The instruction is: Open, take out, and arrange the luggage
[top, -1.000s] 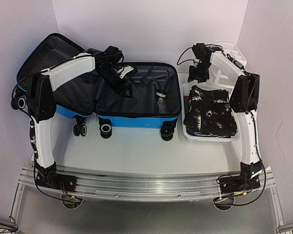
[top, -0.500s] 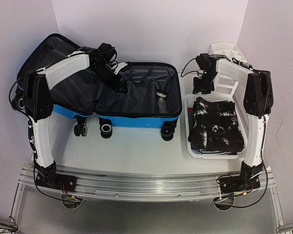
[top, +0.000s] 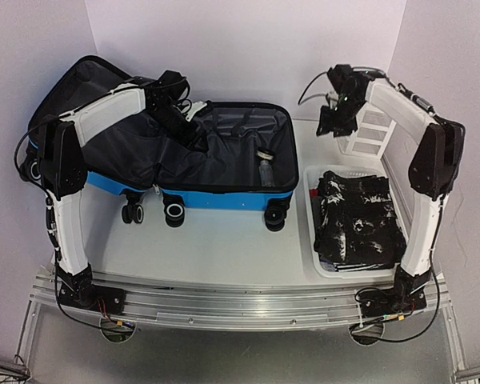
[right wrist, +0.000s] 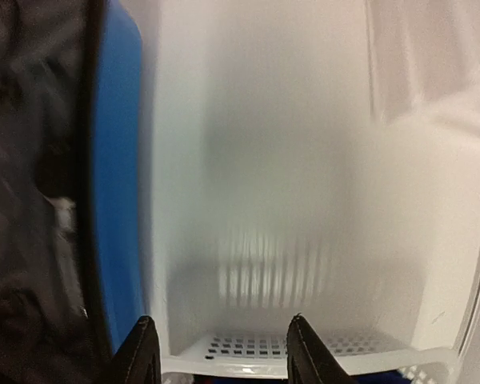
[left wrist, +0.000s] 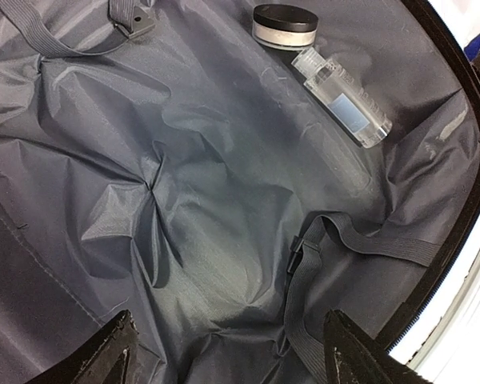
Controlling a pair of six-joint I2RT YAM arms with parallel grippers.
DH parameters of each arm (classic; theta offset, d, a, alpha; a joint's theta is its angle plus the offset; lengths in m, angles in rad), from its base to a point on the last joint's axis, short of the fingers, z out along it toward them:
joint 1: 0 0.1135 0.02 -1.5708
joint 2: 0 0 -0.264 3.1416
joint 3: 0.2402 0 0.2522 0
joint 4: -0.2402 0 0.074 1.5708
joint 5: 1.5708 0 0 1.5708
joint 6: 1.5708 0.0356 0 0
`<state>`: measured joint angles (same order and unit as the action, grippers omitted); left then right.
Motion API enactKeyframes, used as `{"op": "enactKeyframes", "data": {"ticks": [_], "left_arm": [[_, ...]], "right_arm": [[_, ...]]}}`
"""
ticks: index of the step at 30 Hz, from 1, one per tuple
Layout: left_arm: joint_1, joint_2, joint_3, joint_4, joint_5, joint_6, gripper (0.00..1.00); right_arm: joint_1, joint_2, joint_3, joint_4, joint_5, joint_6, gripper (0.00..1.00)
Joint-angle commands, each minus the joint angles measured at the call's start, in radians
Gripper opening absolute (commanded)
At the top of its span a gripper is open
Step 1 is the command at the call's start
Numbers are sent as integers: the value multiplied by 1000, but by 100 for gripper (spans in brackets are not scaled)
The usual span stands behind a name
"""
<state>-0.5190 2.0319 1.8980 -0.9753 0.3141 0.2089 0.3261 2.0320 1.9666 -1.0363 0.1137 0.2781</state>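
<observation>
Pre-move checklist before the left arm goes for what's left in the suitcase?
1. luggage lid open: ok.
2. left gripper open, empty, above the lining: ok.
3. bottle and jar in view, lying beside each other near the shell wall: ok.
4. Loose strap near one finger, snag risk: cannot tell.
5. right gripper open, empty, outside the luggage: ok.

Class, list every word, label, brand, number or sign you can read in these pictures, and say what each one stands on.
No text can be read anywhere.
Clear bottle in the luggage: blue label, print too small to read.
Round jar: black lid, no writing visible.
Black-and-white fabric in the basket: pattern only, no letters.
</observation>
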Motion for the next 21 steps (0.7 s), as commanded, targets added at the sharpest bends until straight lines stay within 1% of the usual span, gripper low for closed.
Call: {"op": "enactKeyframes", "data": {"ticks": [1, 3, 5, 6, 8, 11, 14, 16, 21], "left_arm": [[-1, -15, 23, 28, 6, -3, 78], [-1, -20, 14, 30, 0, -1, 79], [-1, -22, 7, 30, -7, 0, 78], [-1, -22, 4, 30, -9, 1, 78], [-1, -19, 3, 27, -7, 0, 79], [-1, -11, 7, 26, -1, -2, 79], [-1, -4, 7, 26, 8, -10, 79], [-2, 0, 6, 26, 13, -13, 79], [-2, 2, -2, 25, 14, -15, 79]], "right_arm": [[-125, 12, 350, -34, -20, -59, 47], [-171, 54, 471, -34, -34, -69, 58], [-203, 102, 555, -33, -33, -104, 65], [-212, 133, 596, -31, -35, -127, 67], [-221, 179, 670, -22, -33, -179, 69], [-233, 218, 693, 24, -26, -238, 67], [-249, 241, 677, 85, -51, -267, 57], [-252, 263, 678, 106, -61, -278, 54], [-254, 322, 688, 127, -5, -344, 57]]}}
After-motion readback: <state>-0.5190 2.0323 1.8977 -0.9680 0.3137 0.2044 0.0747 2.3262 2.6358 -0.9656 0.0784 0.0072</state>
